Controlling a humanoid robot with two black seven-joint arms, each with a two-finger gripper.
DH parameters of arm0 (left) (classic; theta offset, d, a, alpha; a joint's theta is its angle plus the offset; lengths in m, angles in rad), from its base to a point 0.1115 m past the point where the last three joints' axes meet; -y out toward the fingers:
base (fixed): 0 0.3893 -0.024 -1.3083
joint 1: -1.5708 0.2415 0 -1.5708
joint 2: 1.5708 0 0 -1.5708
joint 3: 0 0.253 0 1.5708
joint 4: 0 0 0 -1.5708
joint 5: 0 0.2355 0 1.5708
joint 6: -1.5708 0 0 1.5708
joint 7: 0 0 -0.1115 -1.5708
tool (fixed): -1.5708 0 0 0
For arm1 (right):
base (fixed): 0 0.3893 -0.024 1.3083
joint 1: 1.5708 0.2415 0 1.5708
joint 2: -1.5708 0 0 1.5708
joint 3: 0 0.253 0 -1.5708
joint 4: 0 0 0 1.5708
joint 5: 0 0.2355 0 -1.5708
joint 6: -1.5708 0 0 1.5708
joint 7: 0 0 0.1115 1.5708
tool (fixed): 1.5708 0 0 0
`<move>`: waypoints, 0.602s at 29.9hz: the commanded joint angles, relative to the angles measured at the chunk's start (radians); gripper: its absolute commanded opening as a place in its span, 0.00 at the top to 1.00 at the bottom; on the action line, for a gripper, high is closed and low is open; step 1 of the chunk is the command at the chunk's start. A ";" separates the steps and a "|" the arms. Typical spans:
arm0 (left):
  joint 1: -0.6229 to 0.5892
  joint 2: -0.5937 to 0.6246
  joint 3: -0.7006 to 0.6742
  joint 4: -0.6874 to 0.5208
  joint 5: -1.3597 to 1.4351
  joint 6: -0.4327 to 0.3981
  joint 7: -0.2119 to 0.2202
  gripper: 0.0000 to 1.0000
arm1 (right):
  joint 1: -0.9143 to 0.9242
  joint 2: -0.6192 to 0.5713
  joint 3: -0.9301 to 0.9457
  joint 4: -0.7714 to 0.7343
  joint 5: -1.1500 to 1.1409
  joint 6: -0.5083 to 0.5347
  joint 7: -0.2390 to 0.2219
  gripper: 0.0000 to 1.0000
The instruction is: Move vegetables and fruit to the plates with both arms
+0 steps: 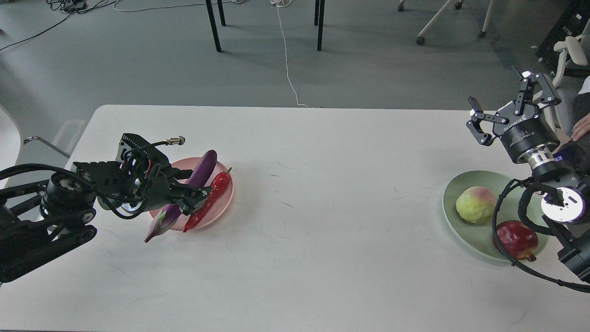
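The salmon pink plate (225,203) sits at the left of the white table. The purple eggplant (205,168) lies across it, its stem end hanging over the near rim. The red chili (217,186) lies beside it on the right. My left gripper (196,186) hovers low over the plate with its fingers spread around the eggplant's middle, close to the chili. The mint green plate (454,186) at the right holds the yellow-green fruit (475,205) and the dark red pomegranate (516,240). My right gripper (507,103) is raised behind that plate, wide open and empty.
The table's far edge (295,107) runs behind both plates. Chair and table legs (213,25) and a white cable (286,55) are on the grey floor beyond. A person's hand (581,127) shows at the right edge.
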State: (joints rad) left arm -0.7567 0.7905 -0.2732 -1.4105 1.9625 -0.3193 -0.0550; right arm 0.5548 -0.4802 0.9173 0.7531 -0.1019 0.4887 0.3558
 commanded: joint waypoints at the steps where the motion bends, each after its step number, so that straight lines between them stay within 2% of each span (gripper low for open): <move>1: -0.003 0.006 -0.001 -0.002 -0.033 0.039 0.000 0.15 | 0.002 -0.003 0.000 0.000 -0.001 0.000 0.000 0.02; 6: -0.012 0.018 -0.014 -0.001 -0.096 0.046 -0.002 0.12 | 0.000 -0.003 0.000 0.000 0.001 0.000 0.000 0.02; 9: -0.010 0.019 -0.089 0.004 -0.209 0.046 0.000 0.10 | 0.002 -0.001 0.000 0.000 -0.001 0.000 0.000 0.02; 12: -0.007 0.010 -0.203 0.007 -0.431 0.049 0.004 0.09 | 0.007 -0.001 -0.002 -0.005 -0.001 0.000 0.000 0.02; 14: -0.004 0.006 -0.274 0.034 -0.644 0.068 0.015 0.05 | 0.020 -0.003 -0.002 -0.006 -0.002 0.000 0.000 0.02; 18: -0.007 -0.019 -0.356 0.120 -1.072 0.088 -0.003 0.02 | 0.051 0.000 0.000 -0.009 -0.002 0.000 0.002 0.02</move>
State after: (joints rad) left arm -0.7619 0.7862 -0.5716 -1.3486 1.1949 -0.2423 -0.0477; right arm 0.5880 -0.4827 0.9162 0.7466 -0.1042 0.4887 0.3571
